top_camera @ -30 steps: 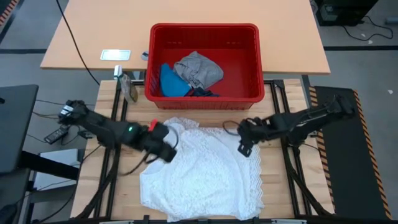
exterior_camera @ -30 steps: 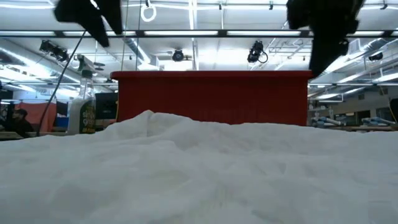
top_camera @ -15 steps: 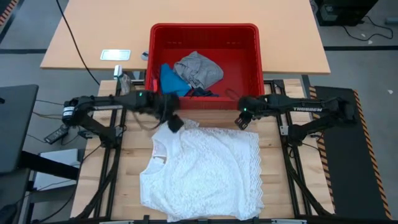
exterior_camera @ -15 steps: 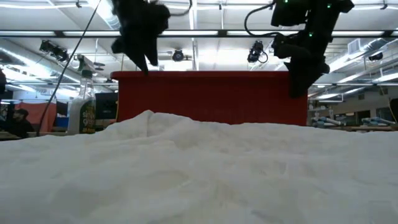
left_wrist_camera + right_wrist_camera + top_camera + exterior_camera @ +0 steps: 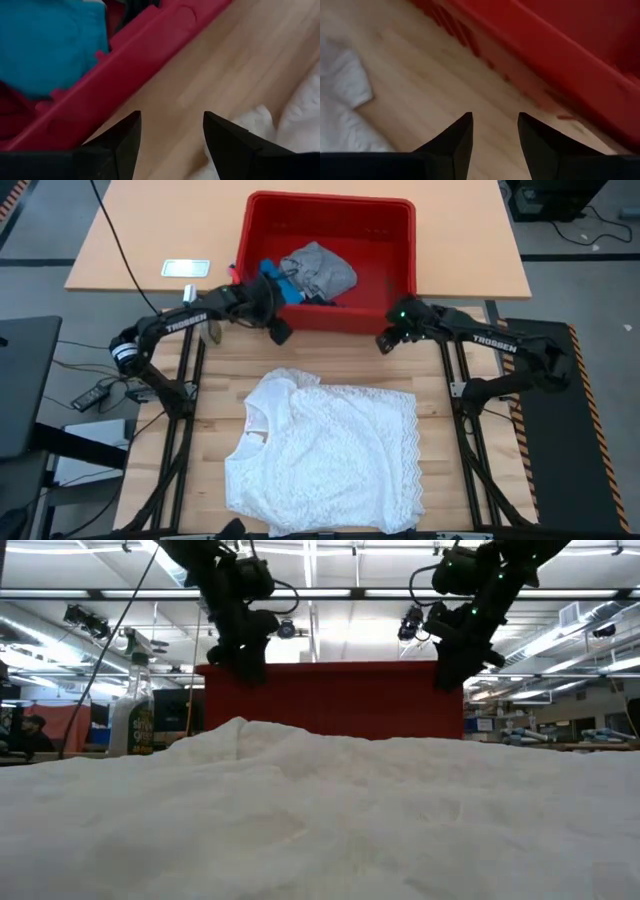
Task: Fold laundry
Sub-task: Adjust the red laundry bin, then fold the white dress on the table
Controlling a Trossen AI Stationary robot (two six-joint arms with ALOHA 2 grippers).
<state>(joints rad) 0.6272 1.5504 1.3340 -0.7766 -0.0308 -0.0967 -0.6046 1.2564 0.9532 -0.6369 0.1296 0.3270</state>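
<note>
Seen from above, the left gripper (image 5: 279, 332) hovers with jaws released and empty at the near left corner of the red basket (image 5: 400, 210), which sits at the counter's (image 5: 200, 460) far edge. Inside it lie a bright blue garment (image 5: 272, 280), a grey garment (image 5: 320, 268) and a scrap of dark navy garment (image 5: 318, 301). A white lacy garment (image 5: 325, 455) is spread flat mid-counter, towards the near edge. The right gripper (image 5: 383, 342), jaws also released and empty, hovers by the basket's near right corner. Folding well likely means each gripper pinching one far corner of the white garment, then drawing both evenly towards the near edge.
</note>
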